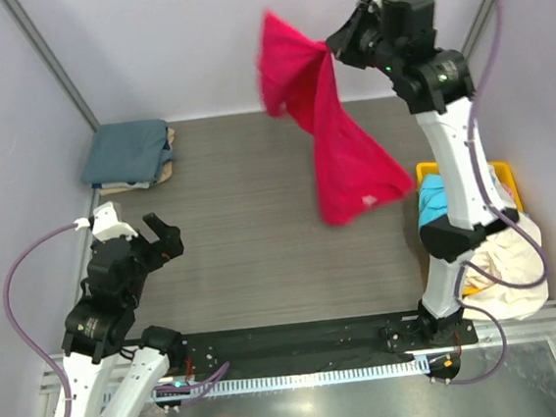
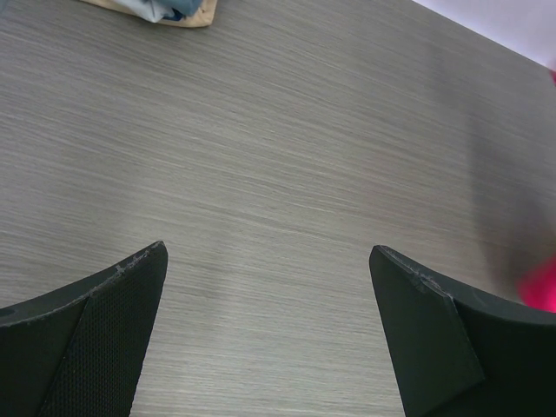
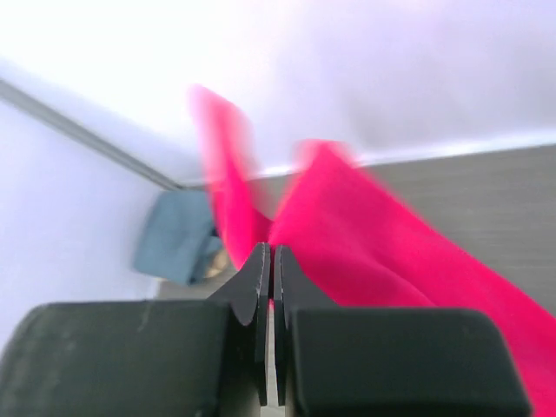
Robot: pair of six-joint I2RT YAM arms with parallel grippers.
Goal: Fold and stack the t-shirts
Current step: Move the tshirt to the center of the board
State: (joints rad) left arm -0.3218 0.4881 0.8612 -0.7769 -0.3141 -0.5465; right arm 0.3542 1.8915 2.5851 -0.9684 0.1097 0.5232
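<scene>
Top external: right gripper [image 1: 334,47] clamped on red-pink t-shirt [image 1: 336,144] dangling upper centre (left gripper [image 1: 153,238] fingers wide apart, empty), next probably spread it flat on table [image 1: 251,231].

No legible text, brand, number or sign in any of the three views. The only candidate is a small white patch [image 1: 368,201] near the low corner of the hanging red-pink t-shirt [image 1: 335,134], seen in the top view. It is too small to read, and I cannot tell whether it carries print.
</scene>
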